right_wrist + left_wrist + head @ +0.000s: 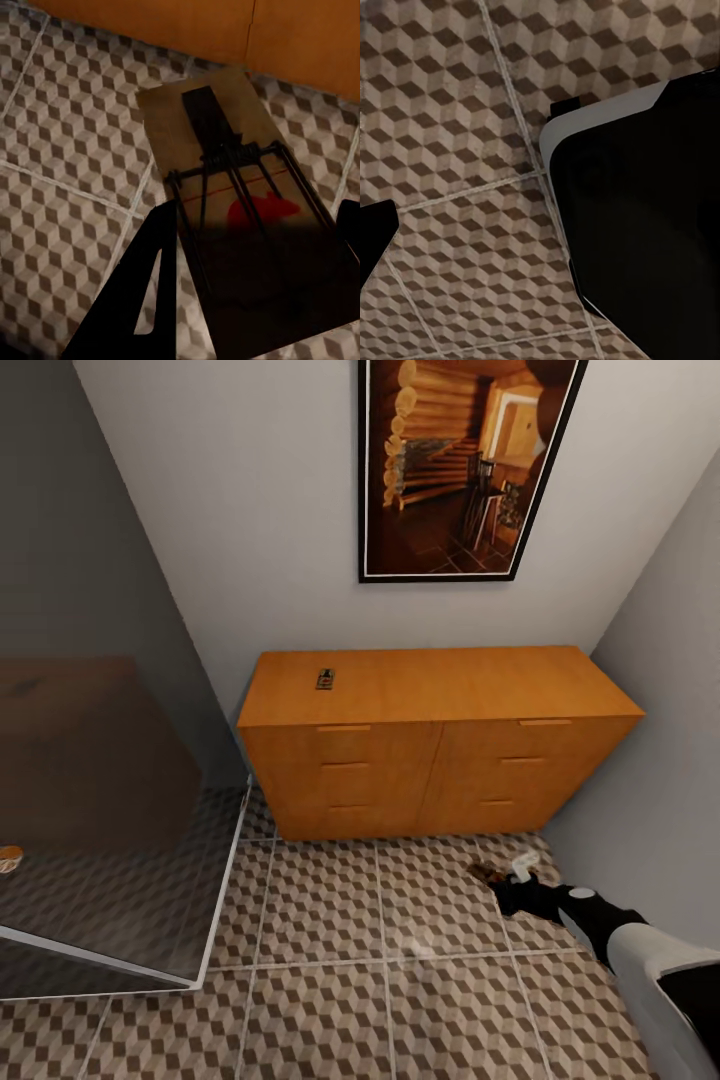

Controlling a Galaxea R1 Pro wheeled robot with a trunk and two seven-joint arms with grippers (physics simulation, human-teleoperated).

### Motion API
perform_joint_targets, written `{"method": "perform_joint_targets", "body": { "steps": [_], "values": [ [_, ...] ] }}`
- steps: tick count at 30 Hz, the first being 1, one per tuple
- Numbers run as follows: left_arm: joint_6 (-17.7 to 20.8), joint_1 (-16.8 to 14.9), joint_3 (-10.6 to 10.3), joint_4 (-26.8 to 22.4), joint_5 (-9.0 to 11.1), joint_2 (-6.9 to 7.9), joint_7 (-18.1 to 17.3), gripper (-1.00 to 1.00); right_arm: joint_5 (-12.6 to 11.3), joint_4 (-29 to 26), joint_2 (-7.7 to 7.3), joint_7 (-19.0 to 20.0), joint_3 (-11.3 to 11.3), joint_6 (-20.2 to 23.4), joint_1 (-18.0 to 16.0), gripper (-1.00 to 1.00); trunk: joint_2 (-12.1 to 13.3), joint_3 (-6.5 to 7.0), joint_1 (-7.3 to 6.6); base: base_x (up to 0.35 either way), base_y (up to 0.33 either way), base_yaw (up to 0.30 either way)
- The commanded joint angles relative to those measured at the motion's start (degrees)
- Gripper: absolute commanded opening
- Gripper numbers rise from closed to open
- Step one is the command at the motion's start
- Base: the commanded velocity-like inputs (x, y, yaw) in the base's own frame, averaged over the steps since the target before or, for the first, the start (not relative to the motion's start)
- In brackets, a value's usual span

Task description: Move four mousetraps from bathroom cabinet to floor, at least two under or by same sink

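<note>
One mousetrap [325, 678], a small brown board with dark metal parts, lies on top of the orange-brown cabinet [430, 760], toward its left end. All the cabinet's drawers are shut. A second mousetrap [240, 195] with a red mouse print sits between the fingers of my right gripper [247, 262], which is shut on it. In the head view this gripper [508, 882] hangs low over the cube-patterned bathroom floor [330, 960], in front of the cabinet's right half. In the left wrist view a dark finger [373, 236] shows at the edge over floor tiles [457, 112].
A glass shower enclosure [110, 810] with a white frame stands at the left. A grey wall [660, 740] closes the right side beside the cabinet. A framed picture [465, 460] hangs above. My dark, white-edged base [645, 217] shows in the left wrist view.
</note>
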Motion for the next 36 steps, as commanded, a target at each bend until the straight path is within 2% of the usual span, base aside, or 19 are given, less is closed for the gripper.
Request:
{"method": "perform_joint_targets", "body": {
  "steps": [1, 5, 10, 14, 17, 22, 26, 29, 31, 34, 36],
  "values": [
    [-1.1, -0.1, -0.5, 0.3, 0.4, -0.01, 0.1, 1.00, -0.1, 0.6, 0.31, -0.2, 0.2, -1.8, 1.2, -1.00, -0.1, -0.08, 0.03, 0.000, 0.000, 0.000],
    [-2.4, -0.1, -0.4, 0.4, 0.4, 0.27, 0.1, 1.00, 0.2, 1.4, 1.33, -3.3, 0.2, -6.9, 8.5, -1.00, -0.1, -0.08, 0.03, 0.000, 0.000, 0.000],
    [-2.8, -0.1, -0.4, 0.5, 0.5, 0.81, 0.1, 1.00, 0.2, 1.7, 4.44, -8.9, 0.2, -15.0, 16.1, -1.00, -0.1, -0.08, 0.03, 0.000, 0.000, 0.000],
    [-2.8, -0.1, -0.5, 0.5, 0.5, 0.93, 0.0, 1.00, 0.2, 1.7, 6.35, -11.3, 0.2, -17.6, 19.5, -1.00, -0.1, -0.08, 0.03, 0.000, 0.000, 0.000],
    [-2.8, -0.1, -0.5, 0.5, 0.5, 0.94, 0.0, 1.00, 0.2, 1.7, 7.42, -13.8, 0.2, -21.8, 22.6, -1.00, -0.1, -0.08, 0.03, 0.000, 0.000, 0.000],
    [-2.8, -0.1, -0.5, 0.5, 0.5, 0.89, 0.0, 1.00, 0.0, 1.7, 7.81, -17.4, 0.2, -27.5, 26.2, -1.00, -0.1, -0.08, 0.03, 0.000, 0.000, 0.000],
    [-2.8, -0.1, -0.5, 0.5, 0.5, 0.89, 0.0, 1.00, -0.1, 1.7, 8.45, -23.4, 0.2, -32.3, 27.5, -1.00, -0.1, -0.08, 0.03, 0.000, 0.000, 0.000],
    [-2.8, -0.1, -0.5, 0.5, 0.5, 0.88, 0.0, 1.00, -0.2, 1.8, 10.21, -28.9, 0.2, -34.9, 28.5, -1.00, -0.1, -0.08, 0.03, 0.000, 0.000, 0.000],
    [-2.8, -0.1, -0.5, 0.5, 0.5, 0.88, 0.0, 1.00, -0.1, 1.8, 11.68, -34.4, 0.1, -36.9, 29.5, -1.00, -0.1, -0.08, 0.03, 0.000, 0.000, 0.000],
    [-2.8, -0.1, -0.5, 0.5, 0.5, 0.88, 0.0, 1.00, -0.1, 1.8, 13.03, -41.0, 0.1, -40.3, 30.1, -1.00, -0.1, -0.08, 0.03, 0.000, 0.000, 0.000],
    [-2.8, -0.1, -0.4, 0.5, 0.5, 0.88, 0.0, 1.00, -0.1, 1.8, 13.46, -43.6, 0.1, -41.9, 30.4, -1.00, -0.1, -0.08, 0.03, 0.000, 0.000, 0.000]
  ]
}}
